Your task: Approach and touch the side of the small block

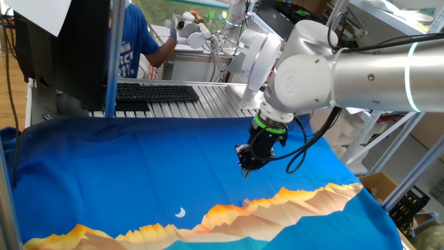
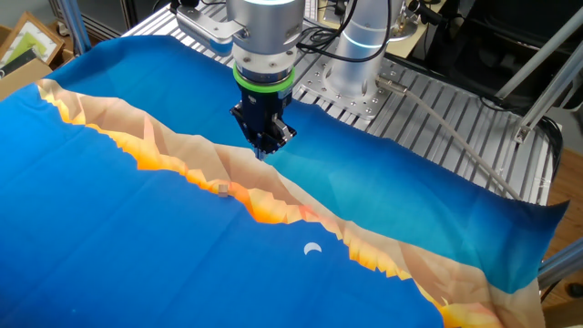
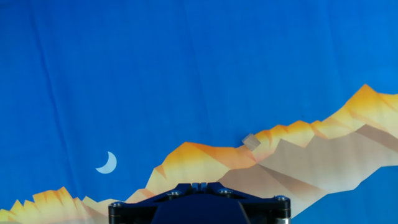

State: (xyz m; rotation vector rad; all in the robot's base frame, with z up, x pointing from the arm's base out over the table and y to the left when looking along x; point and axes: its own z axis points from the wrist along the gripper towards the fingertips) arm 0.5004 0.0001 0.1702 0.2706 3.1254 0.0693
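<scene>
The small block (image 3: 250,142) is a tan cube lying on the blue cloth, on the orange ridge of the printed mountains. It also shows in the other fixed view (image 2: 223,189). My gripper (image 2: 262,153) hangs above the cloth, pointing down, with its fingers pressed together and nothing between them. It is apart from the block, up and back from it over the printed mountains. In the hand view only the gripper's tip (image 3: 199,185) shows at the bottom edge, and the block lies ahead and slightly to the right. In one fixed view the gripper (image 1: 244,172) hovers above the mountain print.
The cloth carries a white moon print (image 3: 107,163) left of the block. A black keyboard (image 1: 156,92) lies on the slatted metal table (image 2: 437,109) behind the cloth. A person in a blue shirt (image 1: 135,42) stands beyond it. The arm's base (image 2: 360,55) is at the back.
</scene>
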